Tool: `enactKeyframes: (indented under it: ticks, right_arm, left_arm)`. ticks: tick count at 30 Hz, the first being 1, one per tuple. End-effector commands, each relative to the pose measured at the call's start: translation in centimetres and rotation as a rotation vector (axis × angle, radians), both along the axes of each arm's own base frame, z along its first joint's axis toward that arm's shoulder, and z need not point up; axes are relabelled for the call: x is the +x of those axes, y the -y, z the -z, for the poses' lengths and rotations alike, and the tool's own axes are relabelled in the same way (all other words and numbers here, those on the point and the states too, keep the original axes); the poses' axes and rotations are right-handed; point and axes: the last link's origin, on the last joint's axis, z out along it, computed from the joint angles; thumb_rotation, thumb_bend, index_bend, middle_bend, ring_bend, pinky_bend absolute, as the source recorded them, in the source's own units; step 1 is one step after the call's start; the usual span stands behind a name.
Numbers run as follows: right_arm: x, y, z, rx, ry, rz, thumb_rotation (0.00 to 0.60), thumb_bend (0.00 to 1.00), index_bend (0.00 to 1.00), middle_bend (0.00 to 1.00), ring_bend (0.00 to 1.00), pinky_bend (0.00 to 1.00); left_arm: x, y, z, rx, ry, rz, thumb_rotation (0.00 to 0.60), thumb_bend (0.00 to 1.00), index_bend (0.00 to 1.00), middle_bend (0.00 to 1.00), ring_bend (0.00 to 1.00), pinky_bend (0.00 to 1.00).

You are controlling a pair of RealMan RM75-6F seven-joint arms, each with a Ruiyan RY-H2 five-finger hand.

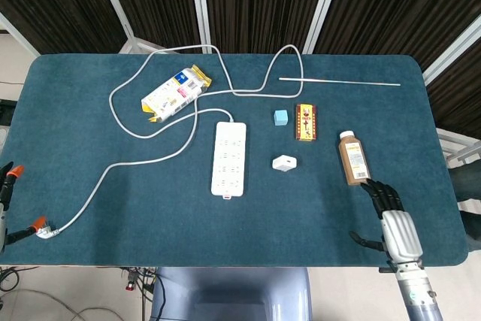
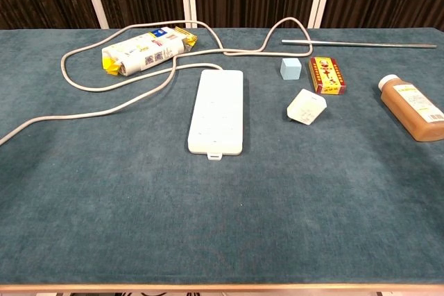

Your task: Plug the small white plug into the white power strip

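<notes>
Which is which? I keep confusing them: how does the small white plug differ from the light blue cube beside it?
The plug is white and lies tilted; the cube is pale blue and sits flat. The plug lies nearer the robot, the cube farther back. Both rest untouched right of the power strip.

Bright even overhead light, soft faint shadows, sharp focus, no glare
</notes>
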Motion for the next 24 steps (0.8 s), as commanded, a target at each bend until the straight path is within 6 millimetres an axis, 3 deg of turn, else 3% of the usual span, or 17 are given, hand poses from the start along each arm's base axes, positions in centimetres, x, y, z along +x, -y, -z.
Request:
enactKeyframes:
  ticks: [1, 7, 13, 24]
  right_arm:
    - [1.4, 2.9, 0.1, 0.054, 0.068, -0.017, 0.6, 0.23, 0.1, 0.08, 0.04, 0.0]
    - [5.0, 8.0, 0.8, 0.226, 0.186, 0.003, 0.6, 0.23, 0.1, 0.08, 0.04, 0.0]
    - [7.2, 12.4, 1.8, 0.284, 0.15, 0.032, 0.6, 0.23, 0.11, 0.09, 0.05, 0.0]
    - [10.2, 17.8, 5.5, 0.312, 0.098, 0.096, 0.6, 0.24, 0.19, 0.15, 0.09, 0.0]
  left_arm:
    - [0.0, 0.0, 0.1, -0.005, -0.004, 0.001, 0.6, 0.13, 0.11, 0.0, 0.0, 0.0]
    - [0.0, 0.0, 0.3, -0.008, -0.009, 0.001, 0.6, 0.13, 0.11, 0.0, 0.0, 0.0]
    - [0.0, -0.2, 0.5, -0.014, -0.017, -0.006, 0.6, 0.13, 0.11, 0.0, 0.0, 0.0]
    - [0.2, -0.2, 1.2, -0.017, -0.037, -0.001, 0.6, 0.13, 0.11, 0.0, 0.0, 0.0]
